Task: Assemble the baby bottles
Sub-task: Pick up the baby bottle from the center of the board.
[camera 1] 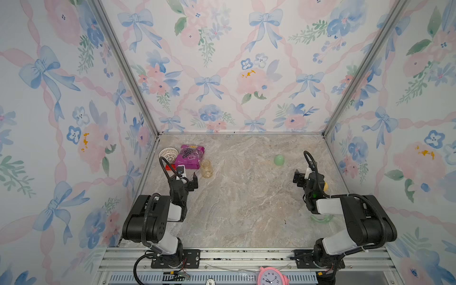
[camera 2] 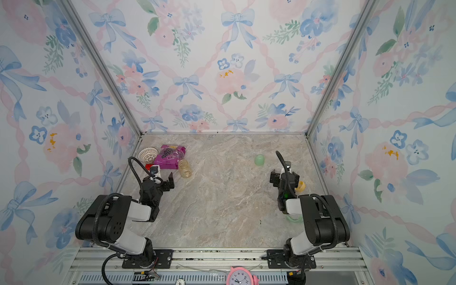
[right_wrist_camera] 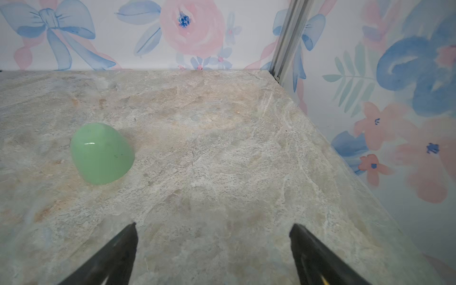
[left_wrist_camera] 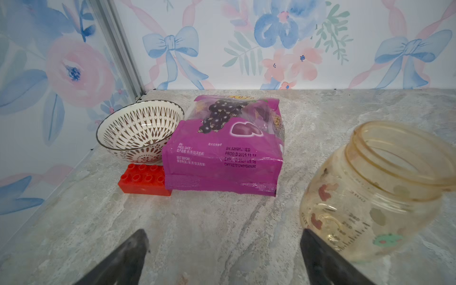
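Pink plastic is met first: a small clock [camera 1: 271, 276] is set on the rail nearest the camera, well apart from the purple snack packet [camera 1: 189, 156].

Farther in, the pale green two-handled ring [camera 1: 322, 219] is laid flat on the marble-look tabletop [camera 1: 246, 197]. It is largely hidden beneath the right arm, far from the packet and nearer the camera than it.

The right gripper [right_wrist_camera: 214, 225] is held above bare tabletop, its jaws spread wide with nothing between them. Beside its wrist, on the side turned away from the packet, the yellow collar [camera 2: 300, 186] is only partly seen, so which way it points cannot be told.

The left gripper [left_wrist_camera: 223, 234] is likewise spread and empty, held just on the near side of the packet.

The clear amber-tinted jar body [left_wrist_camera: 370, 192] is stood upright just beside the packet's near corner on the right arm's side. Its long axis is vertical and its threaded mouth is turned upward. It is close to one left fingertip but not enclosed.

The pale green dome cap [right_wrist_camera: 102, 153] is placed well apart from the packet, across the table towards the right arm, rounded top up.

A red building brick [left_wrist_camera: 143, 181] is tucked under the packet's near corner on the left arm's side. A white patterned bowl [left_wrist_camera: 133, 148] is set against the packet's left-arm side, by the side wall.
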